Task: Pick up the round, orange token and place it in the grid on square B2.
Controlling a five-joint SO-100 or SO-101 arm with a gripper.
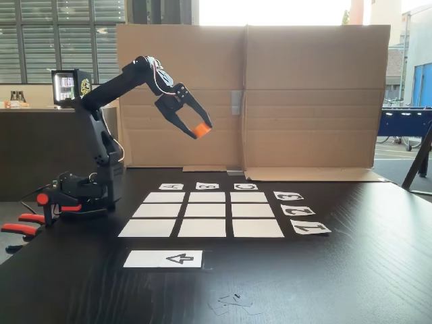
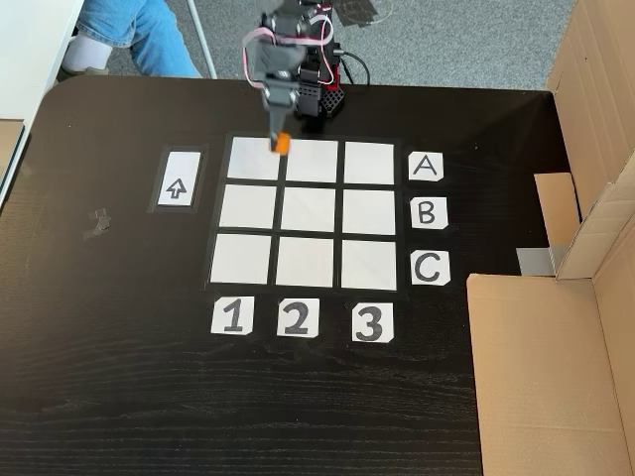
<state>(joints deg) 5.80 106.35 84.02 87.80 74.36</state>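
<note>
The orange token (image 1: 202, 129) hangs high above the table, and my gripper (image 1: 198, 131) is shut on it. From above, the gripper (image 2: 280, 140) points down and the token (image 2: 282, 146) lines up over the gap between two top-row cells of the grid (image 2: 247, 210), on the side away from the A card. Square B2 (image 2: 311, 209) is the bare white centre cell (image 1: 206, 210), with nothing on it. All nine cells show no objects. In the side fixed view the token is in line with the grid's middle and well above it.
A white strip with a black arrow (image 1: 163, 258) lies beside the grid. Letter cards (image 2: 427, 212) and number cards (image 2: 296, 317) edge it. A cardboard wall (image 1: 304, 94) stands behind. Orange-handled clamps (image 1: 27, 226) hold the arm's base. A person's legs (image 2: 129, 35) are past the table edge.
</note>
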